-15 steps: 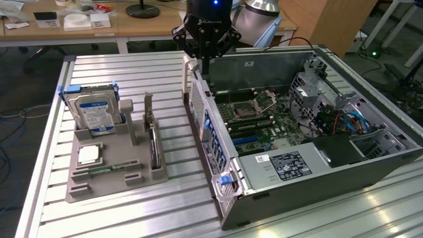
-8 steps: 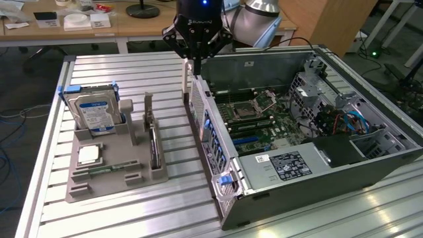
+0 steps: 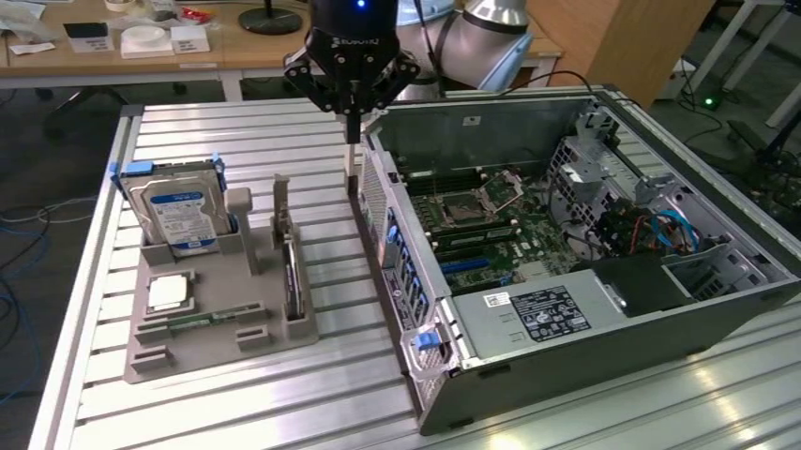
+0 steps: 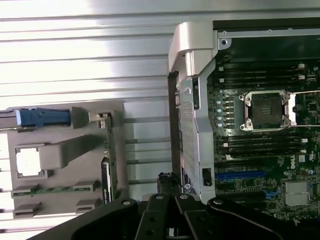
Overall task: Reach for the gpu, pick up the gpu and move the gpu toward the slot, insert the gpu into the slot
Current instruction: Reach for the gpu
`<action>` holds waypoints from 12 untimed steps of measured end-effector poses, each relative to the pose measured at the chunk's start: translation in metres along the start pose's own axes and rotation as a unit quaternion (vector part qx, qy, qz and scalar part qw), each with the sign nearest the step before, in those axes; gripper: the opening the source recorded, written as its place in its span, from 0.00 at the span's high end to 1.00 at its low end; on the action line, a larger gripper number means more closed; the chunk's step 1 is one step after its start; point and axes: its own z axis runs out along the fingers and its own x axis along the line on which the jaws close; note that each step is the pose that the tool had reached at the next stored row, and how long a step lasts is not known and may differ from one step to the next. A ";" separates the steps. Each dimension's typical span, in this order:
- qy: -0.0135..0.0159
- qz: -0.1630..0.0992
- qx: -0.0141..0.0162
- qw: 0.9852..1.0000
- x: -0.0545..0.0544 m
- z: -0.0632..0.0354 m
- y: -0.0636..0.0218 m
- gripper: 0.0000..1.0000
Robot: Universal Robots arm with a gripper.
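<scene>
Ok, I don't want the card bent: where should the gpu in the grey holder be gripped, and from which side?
Probably its upper long edge, pinched across its thickness, coming straight down: the gpu stands on edge in a groove of the grey holder, lower edge seated, top exposed.

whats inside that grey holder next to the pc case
Standing in the grey holder: a hard drive and the gpu, edge-on. Lying flat: a square processor chip and a green memory stick. The holder's walls cover the drive's lower end and the gpu's bottom edge.

Gripper (image 3: 355,141) hangs vertical, pointing straight down, jaws pressed together.
</scene>
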 end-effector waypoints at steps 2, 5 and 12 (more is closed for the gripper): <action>0.000 -0.001 0.000 1.000 0.005 -0.0002 -0.0004 0.89; 0.000 -0.002 0.000 1.000 0.013 -0.0003 -0.0009 0.89; 0.000 -0.004 0.000 1.000 0.033 -0.0009 -0.0023 0.89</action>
